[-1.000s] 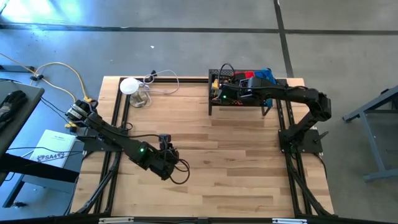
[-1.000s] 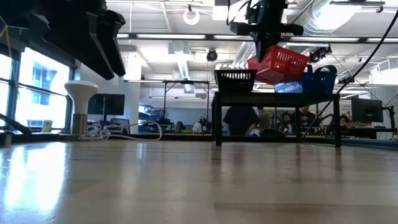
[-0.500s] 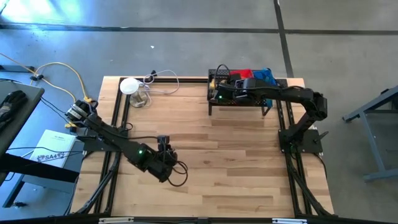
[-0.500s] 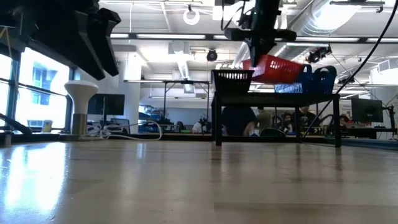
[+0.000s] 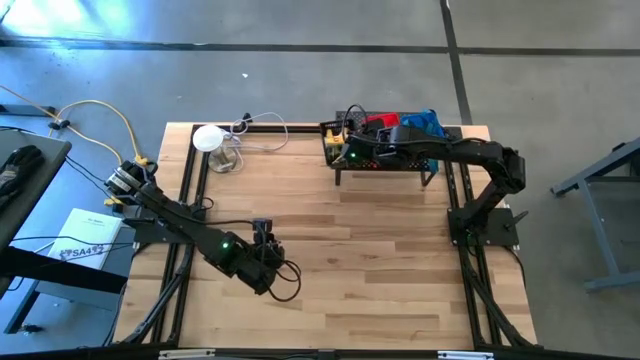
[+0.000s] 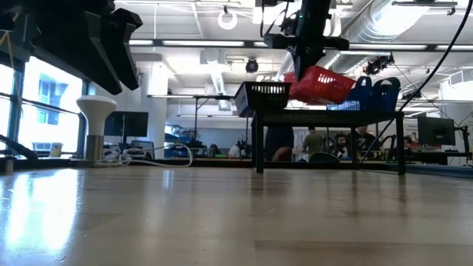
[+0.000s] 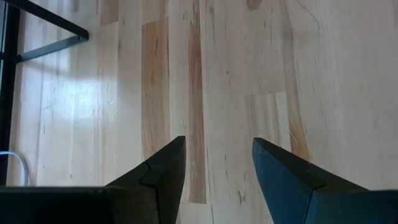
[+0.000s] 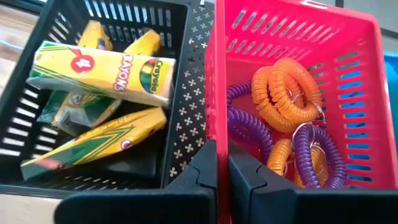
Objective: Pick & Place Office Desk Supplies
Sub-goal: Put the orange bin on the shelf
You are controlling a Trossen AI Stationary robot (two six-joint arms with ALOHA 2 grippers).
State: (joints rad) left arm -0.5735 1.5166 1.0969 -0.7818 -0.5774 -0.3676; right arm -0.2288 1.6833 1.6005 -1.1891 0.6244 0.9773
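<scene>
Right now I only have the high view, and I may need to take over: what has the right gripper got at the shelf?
Observer: The right gripper is shut on the wall of the red basket, beside the black basket.
Operator: What is inside them?
Observer: Orange and purple coil bands lie in the red basket, yellow crayon boxes in the black basket.
Operator: Does the red basket sit level?
Observer: No, the low view shows it tilted.
</scene>
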